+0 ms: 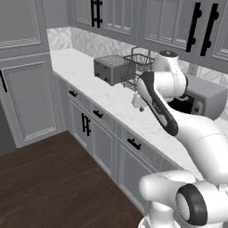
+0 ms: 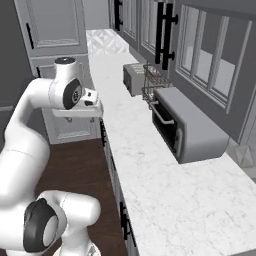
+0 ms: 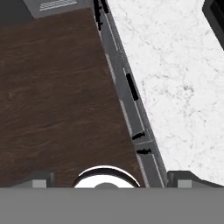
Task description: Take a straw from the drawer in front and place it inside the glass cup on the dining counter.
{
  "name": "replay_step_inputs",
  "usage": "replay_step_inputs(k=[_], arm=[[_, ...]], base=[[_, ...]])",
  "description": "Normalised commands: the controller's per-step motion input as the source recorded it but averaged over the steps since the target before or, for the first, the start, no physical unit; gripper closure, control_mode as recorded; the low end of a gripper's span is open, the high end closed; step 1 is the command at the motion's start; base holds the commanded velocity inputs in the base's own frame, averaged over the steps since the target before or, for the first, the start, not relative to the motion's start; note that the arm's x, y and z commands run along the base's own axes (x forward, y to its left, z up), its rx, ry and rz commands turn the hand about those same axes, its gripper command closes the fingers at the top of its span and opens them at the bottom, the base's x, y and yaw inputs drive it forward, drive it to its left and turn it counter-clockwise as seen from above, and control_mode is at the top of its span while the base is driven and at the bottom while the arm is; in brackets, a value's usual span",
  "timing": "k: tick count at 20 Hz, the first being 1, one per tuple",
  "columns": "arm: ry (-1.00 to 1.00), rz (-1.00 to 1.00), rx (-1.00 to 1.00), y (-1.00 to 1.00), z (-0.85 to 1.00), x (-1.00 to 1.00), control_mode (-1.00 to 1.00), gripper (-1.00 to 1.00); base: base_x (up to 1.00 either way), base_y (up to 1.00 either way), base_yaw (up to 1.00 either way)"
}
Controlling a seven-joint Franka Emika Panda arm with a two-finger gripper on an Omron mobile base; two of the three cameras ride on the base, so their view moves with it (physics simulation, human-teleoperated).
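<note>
Where the marble surface (image 1: pixel 84 75) drops to its grey front, the drawer (image 1: pixel 138 147) sits shut, its panel flush with its neighbours and its short black bar handle lying level. In the left base view it is at about 5 o'clock from the toaster (image 1: pixel 109 69), just under the surface's edge. In the hand view the same drawer (image 3: pixel 130 87) runs as a narrow grey strip seen from above, with dark wooden floor (image 3: pixel 57 87) at its 9 o'clock and white marble at its 3 o'clock.

Above that edge hangs the tool (image 1: pixel 140 105), pointing downward at the end of the bent white arm. In the hand view its fingertips (image 3: pixel 183 178) stand far apart at the bottom corners, so the jaws are spread wide with nothing between them.

Farther along the front, two more bar-handled drawer fronts (image 1: pixel 98 114) lie toward 10 o'clock, with cupboard doors (image 1: pixel 82 127) bearing vertical black handles beneath them.

On the surface, a wire basket (image 1: pixel 136 67) stands just beside the toaster at its 3 o'clock, and a grey countertop oven (image 2: pixel 187 125) sits against the wall at 5 o'clock from the basket in the right base view. Glass-fronted wall cabinets (image 2: pixel 210 65) hang above, and a tall grey cupboard (image 1: pixel 26 98) closes the run at the far end.
</note>
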Motion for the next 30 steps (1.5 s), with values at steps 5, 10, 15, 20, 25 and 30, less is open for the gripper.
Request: replay_step_inputs(k=[5, 10, 15, 20, 25, 30], arm=[[-0.07, -0.13, -0.56, 0.98, -0.54, 0.20, -1.00, -1.00], [-0.01, -0.10, -0.61, 0.81, -0.92, 0.29, -1.00, -1.00], [0.00, -0.07, -0.52, 0.41, -1.00, 0.35, -1.00, -1.00], [-0.01, -0.12, -0.45, 0.05, -0.81, 0.43, -1.00, -1.00], [-0.07, -0.17, -0.25, -0.30, -0.63, 0.36, -1.00, -1.00], [-0.03, -0.13, -0.12, -0.22, -0.42, 0.51, -1.00, -1.00]], base=[[0.00, 0.00, 0.00], [0.00, 0.00, 0.00], [0.00, 0.00, 0.00], [0.00, 0.00, 0.00], [0.00, 0.00, 0.00], [0.00, 0.00, 0.00]])
